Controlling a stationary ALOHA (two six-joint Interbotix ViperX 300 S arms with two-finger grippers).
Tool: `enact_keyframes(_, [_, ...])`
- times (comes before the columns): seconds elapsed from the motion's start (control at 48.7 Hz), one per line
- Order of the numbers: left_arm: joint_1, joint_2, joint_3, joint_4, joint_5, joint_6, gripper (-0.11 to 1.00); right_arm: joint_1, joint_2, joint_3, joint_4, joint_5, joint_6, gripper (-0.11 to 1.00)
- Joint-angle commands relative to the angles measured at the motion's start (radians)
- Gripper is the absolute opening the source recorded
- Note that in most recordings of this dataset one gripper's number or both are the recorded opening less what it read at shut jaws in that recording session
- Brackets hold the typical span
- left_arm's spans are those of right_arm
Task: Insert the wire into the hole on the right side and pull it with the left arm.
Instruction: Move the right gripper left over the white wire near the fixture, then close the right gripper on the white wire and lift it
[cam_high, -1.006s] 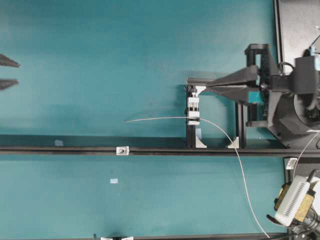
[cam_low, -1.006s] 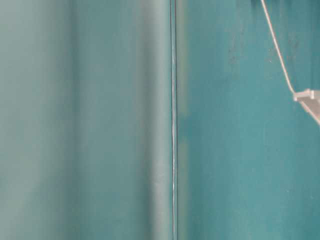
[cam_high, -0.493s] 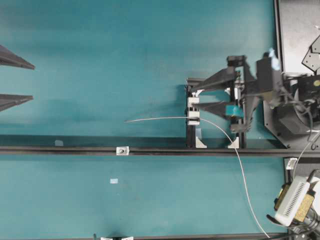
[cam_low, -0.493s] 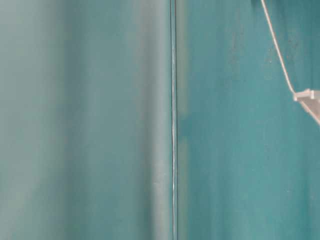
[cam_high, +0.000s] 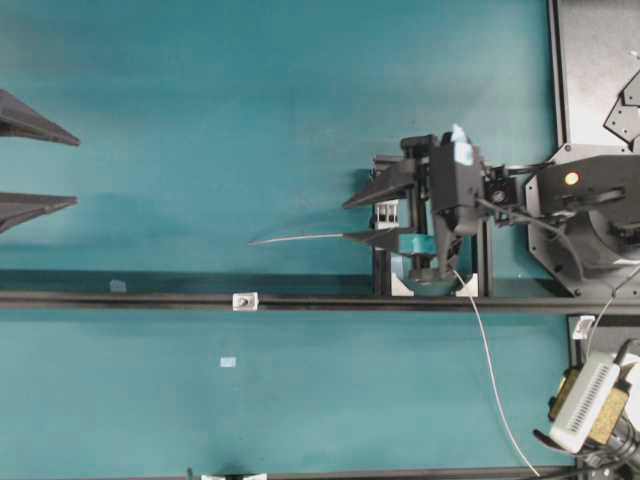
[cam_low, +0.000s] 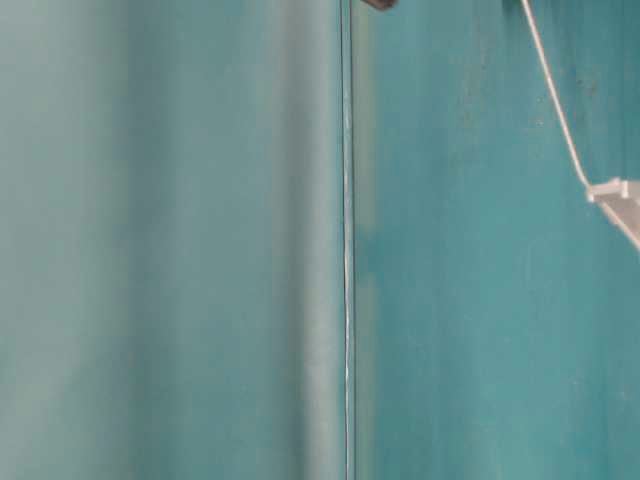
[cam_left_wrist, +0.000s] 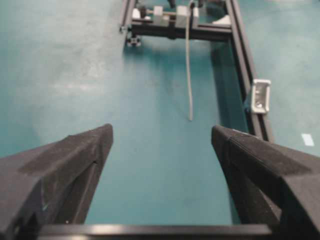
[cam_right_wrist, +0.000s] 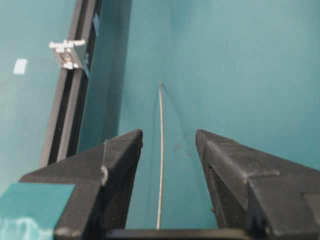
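Right gripper (cam_right_wrist: 165, 145), jaws parted and empty, straddles the wire (cam_high: 295, 238) at centre frame; left gripper (cam_high: 70, 168) waits wide at left edge. Close squarely on the wire before steering toward the bracket hole (cam_high: 243, 301).

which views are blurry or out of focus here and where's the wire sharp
Table-level view: mostly soft teal blur, only the wire at right reads. Left wrist view: near fingers soft, wire fairly crisp. Right wrist view: fingers blurred, wire clear. Overhead view: sharp.
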Motion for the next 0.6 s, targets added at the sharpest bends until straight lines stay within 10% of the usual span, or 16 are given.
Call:
enact_keyframes(0.0, [-0.002,0.011,-0.015,-0.003,-0.009,-0.002,0.62,0.002,0.02,-0.032,-0.002,-0.003,0.005,0.6])
enact_keyframes(0.575, [-0.003,0.025,-0.015,-0.003,-0.009,-0.002,0.62,0.002,0.268,-0.163,0.0,-0.008,0.006,0.6])
